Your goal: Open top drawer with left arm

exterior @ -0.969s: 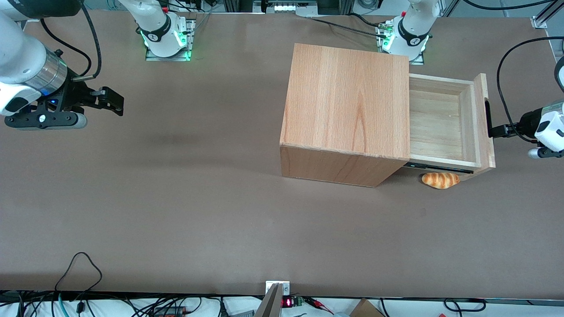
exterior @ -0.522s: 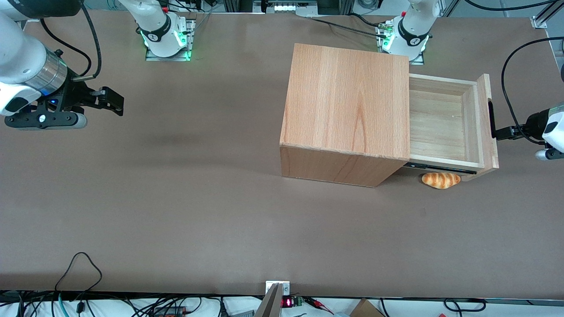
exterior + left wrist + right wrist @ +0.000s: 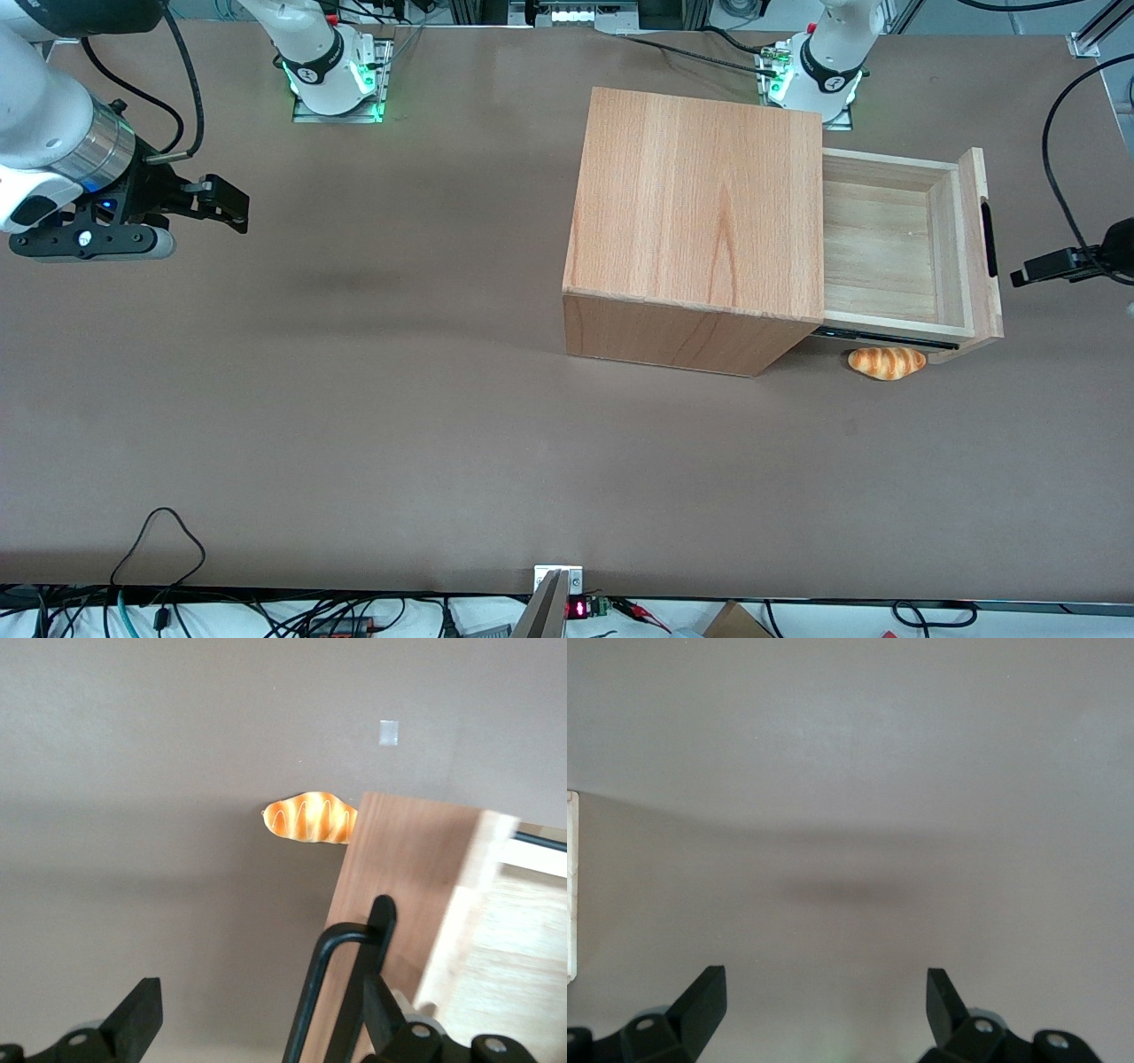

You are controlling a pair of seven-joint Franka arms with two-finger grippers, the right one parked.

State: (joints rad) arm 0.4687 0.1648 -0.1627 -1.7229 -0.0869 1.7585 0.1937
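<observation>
In front of the top drawer [image 3: 889, 246], gripper [image 3: 1019, 274] stood apart from black bar handle [image 3: 989, 237], fingers spread, empty. Drawer found pulled well out of cabinet [image 3: 700, 229]; handle's long axis ran crosswise to gripper's line of approach.

Top drawer [image 3: 886, 257] pulled well out

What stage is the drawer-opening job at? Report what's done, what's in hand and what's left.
Done: the top drawer stands pulled well out of the cabinet, its plank floor exposed. In hand: nothing is gripped; the left arm's gripper is open and hangs clear of the black handle, toward the working arm's end of the table. Left: apparently only moving the arm away. A bread roll lies on the table under the open drawer.
</observation>
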